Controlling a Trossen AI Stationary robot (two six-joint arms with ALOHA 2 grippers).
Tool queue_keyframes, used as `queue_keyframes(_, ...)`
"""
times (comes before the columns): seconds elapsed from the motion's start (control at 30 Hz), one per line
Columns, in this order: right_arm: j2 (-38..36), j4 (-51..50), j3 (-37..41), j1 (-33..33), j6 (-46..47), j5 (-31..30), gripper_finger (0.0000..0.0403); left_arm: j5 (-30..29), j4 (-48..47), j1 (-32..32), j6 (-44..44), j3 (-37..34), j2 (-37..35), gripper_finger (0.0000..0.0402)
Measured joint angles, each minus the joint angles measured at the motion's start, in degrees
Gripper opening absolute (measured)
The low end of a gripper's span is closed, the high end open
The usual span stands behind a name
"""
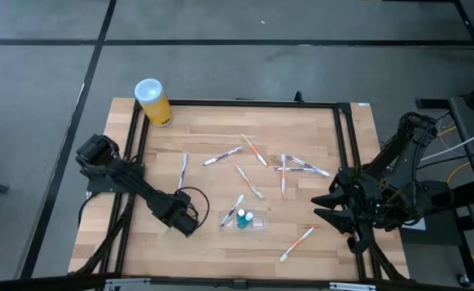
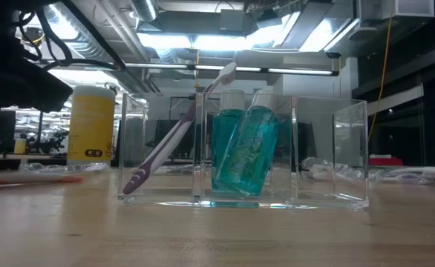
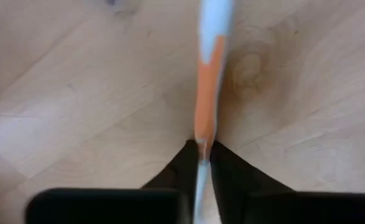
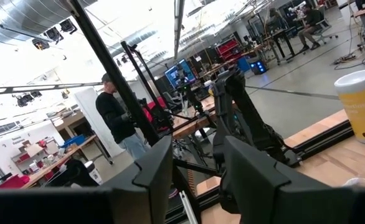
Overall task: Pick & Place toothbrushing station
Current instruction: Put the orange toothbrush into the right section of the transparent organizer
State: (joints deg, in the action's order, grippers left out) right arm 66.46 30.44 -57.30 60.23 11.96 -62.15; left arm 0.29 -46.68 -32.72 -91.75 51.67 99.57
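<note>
On the wooden table (image 1: 213,137), the left gripper (image 3: 201,163) pinches an orange-and-white toothbrush (image 3: 208,74), its length pointing straight ahead from the fingers. The clear holder (image 2: 243,152) with a teal tube (image 2: 246,156) stands nearby. Right gripper (image 1: 327,206) waits open at the table's right edge.

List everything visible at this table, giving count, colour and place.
clear holder: one, middle of the table, lower in the high view
purple toothbrush: one, leaning in the holder's end compartment
teal tube: at least one, middle compartment
loose toothbrushes: about eight, white with coloured ends, scattered
yellow canister: one, white lid, corner on left arm's side
people: at least two, dark tops, room beyond
left gripper: shut on an orange toothbrush, beside the holder
right gripper: open, right side
</note>
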Motion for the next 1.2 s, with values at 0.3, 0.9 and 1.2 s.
queue_keyframes(0.3,0.0,-0.9,0.0,0.0,-0.4,0.0,0.0148,-5.7,4.2,2.2,2.4,-1.4,-6.1,0.0005)
queue_keyframes(0.9,0.0,-9.2,0.0,-4.9,8.2,7.7,0.0149,-22.7,13.5,2.4,0.9,-1.0,-28.9,0.0001)
queue_keyframes(1.2,0.0,-9.0,0.0,-5.0,8.3,7.3,0.0149,-7.6,13.4,2.0,1.0,-0.9,-19.4,0.0062)
